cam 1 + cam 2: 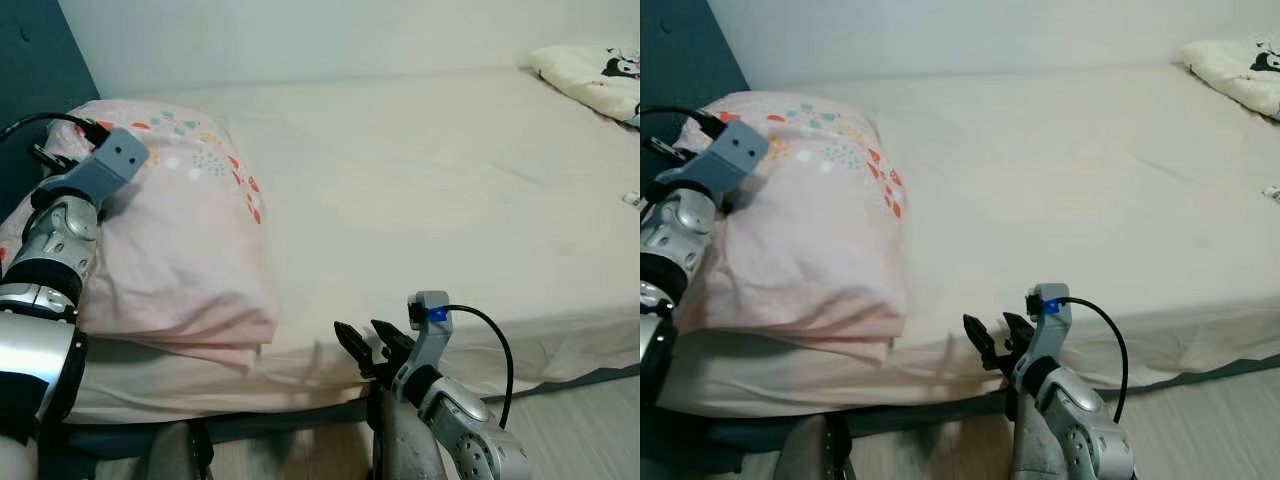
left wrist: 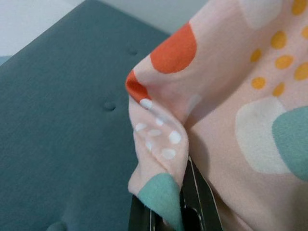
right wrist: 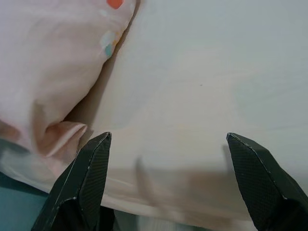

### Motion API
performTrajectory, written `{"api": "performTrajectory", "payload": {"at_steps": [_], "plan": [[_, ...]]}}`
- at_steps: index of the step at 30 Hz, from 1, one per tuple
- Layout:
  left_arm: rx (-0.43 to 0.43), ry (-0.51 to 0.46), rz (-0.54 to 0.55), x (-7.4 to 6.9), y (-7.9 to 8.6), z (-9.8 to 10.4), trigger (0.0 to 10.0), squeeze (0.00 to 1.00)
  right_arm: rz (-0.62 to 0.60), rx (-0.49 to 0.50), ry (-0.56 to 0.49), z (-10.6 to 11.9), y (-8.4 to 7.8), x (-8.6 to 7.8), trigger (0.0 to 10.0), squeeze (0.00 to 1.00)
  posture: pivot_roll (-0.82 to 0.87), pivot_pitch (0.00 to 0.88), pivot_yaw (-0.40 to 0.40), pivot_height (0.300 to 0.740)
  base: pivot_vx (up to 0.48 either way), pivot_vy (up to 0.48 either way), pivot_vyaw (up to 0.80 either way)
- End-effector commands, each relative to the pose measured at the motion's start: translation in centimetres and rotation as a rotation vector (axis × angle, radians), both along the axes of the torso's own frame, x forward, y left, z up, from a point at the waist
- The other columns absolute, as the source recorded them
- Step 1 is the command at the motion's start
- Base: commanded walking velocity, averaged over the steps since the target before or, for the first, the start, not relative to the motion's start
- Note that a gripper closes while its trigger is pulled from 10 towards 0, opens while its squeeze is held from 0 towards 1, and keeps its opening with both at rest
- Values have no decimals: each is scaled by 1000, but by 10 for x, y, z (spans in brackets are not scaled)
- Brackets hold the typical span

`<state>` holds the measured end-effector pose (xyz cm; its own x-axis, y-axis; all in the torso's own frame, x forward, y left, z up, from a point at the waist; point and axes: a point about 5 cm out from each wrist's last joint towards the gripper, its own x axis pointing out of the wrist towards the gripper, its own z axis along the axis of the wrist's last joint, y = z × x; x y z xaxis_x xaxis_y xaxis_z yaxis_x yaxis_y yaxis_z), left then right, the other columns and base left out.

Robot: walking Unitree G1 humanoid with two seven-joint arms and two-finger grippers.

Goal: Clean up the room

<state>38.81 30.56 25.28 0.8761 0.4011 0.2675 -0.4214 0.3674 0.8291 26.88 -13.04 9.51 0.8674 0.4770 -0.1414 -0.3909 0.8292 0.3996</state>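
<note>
Spread wide, the right gripper (image 3: 168, 159) hangs at the bed's (image 1: 450, 200) near edge, beside the pink pillow (image 1: 180, 240). Left gripper (image 2: 180, 209) pinches that pillow's corner by the teal headboard (image 2: 62, 125), with broad bare sheet beyond.

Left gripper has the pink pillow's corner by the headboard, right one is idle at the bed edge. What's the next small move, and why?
Probably ease the left gripper toward the dark teal padded headboard, drawing the pink patterned pillow square. Its corner looks pinched in the fingers, and the pillow sits at an angle on the cream mattress. The right gripper hangs open at the bed edge, free to steady the near corner.
</note>
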Motion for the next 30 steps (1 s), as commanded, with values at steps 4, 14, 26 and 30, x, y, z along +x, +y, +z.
{"api": "performTrajectory", "payload": {"at_steps": [4, 14, 26, 30], "plan": [[124, -14, 111, -12, 25, 9, 0, 0, 1, 11, 14, -1, 2, -4, 10000, 0, -115, 201, 15, 469, 0, 0, 0], [122, 29, 156, -18, 36, 1, 0, 0, 9, 10, 18, -2, 4, -3, 10000, 0, -110, 196, 15, 469, 0, 0, 0], [10, 153, 219, -31, 43, -49, 10000, 267, 31, 15, 15, -1, 8, -3, 10000, 0, -119, 180, 10, 469, 0, 0, 0], [10, 151, 195, -30, 39, -55, 10000, 271, 30, 13, 10, 0, 7, 0, 10000, 0, -119, 175, 8, 469, 0, 0, 0]]}}
